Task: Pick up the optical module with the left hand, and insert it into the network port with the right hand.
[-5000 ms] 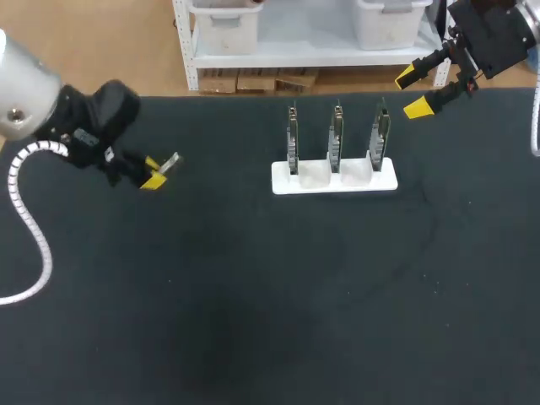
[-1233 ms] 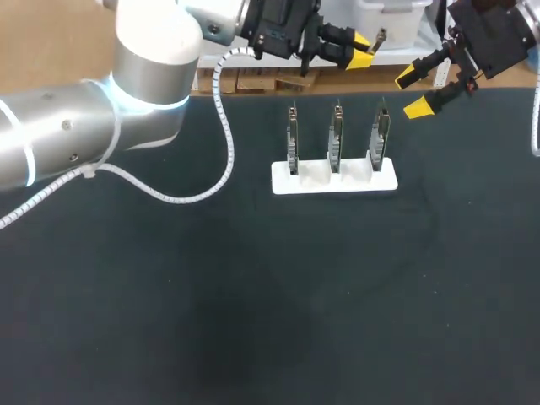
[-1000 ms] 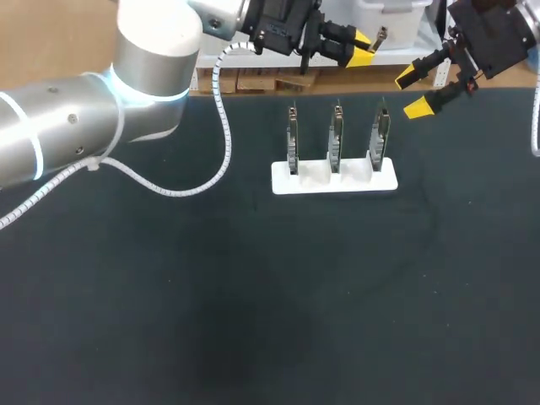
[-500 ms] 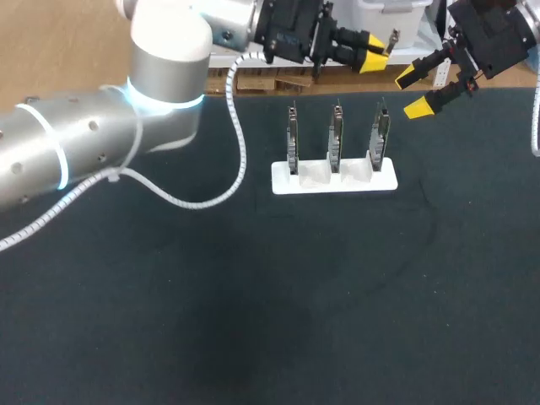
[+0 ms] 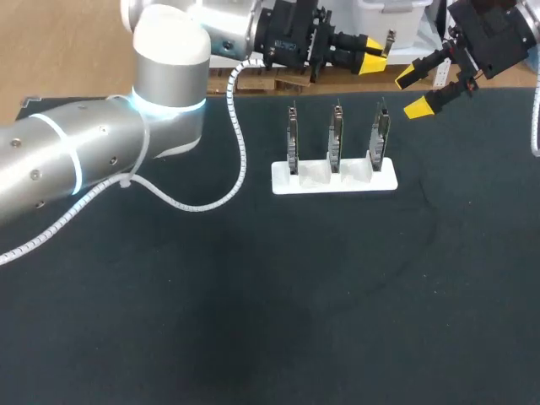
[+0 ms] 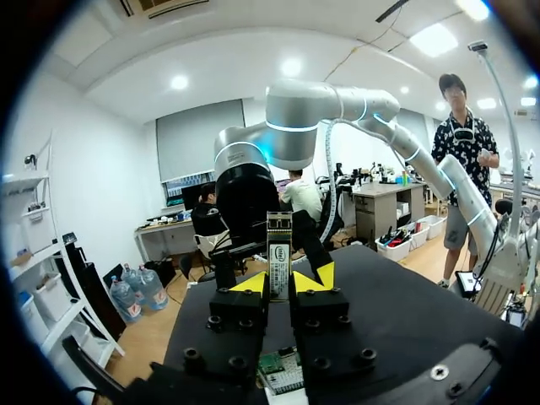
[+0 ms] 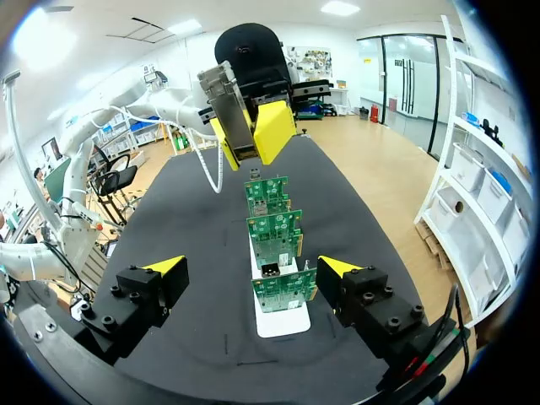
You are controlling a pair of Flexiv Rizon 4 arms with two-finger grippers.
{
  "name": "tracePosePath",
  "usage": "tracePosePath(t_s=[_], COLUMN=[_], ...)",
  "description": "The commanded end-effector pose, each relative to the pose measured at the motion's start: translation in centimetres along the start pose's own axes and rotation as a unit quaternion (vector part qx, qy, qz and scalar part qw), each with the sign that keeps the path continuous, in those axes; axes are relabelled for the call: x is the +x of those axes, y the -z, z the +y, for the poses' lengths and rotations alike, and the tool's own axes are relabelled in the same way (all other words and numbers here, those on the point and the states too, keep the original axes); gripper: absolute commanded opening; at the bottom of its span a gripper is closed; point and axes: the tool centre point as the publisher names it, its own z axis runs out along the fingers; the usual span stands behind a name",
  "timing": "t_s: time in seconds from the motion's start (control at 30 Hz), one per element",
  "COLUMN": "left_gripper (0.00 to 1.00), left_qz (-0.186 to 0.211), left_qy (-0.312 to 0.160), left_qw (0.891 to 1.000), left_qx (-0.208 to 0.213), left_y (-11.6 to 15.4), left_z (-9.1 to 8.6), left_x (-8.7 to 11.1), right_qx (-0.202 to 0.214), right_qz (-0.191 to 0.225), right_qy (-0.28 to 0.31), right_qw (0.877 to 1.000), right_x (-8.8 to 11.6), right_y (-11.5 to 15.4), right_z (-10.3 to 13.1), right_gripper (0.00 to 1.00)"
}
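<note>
Left gripper [image 5: 369,56] clamped on optical module [image 5: 389,39], up over tabletop's [image 5: 253,295] far edge. Right gripper [image 5: 413,93] released, jaws wide, near three upright circuit boards [image 5: 336,135].

left arm [image 5: 169,67] swung rightward, optical module [image 5: 389,40] lifted
</note>
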Motion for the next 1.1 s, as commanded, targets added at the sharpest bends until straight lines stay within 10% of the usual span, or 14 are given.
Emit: tracePosePath(t_s=[0.03,1.1], left_gripper=[0.0,0.0], left_qz=[0.005,0.015], left_qy=[0.006,0.073], left_qw=[1.0,0.994], left_qx=[-0.004,-0.085], left_y=[-0.4,-1.6], left_z=[-0.8,-2.5], left_x=[-0.4,2.0], right_qx=[0.002,0.002], right_qz=[0.0,0.0], right_qy=[0.0,0.0], right_qw=[1.0,1.0], right_x=[0.0,0.0], right_y=[0.0,0.0], right_z=[0.2,0.2], right_gripper=[1.0,1.0])
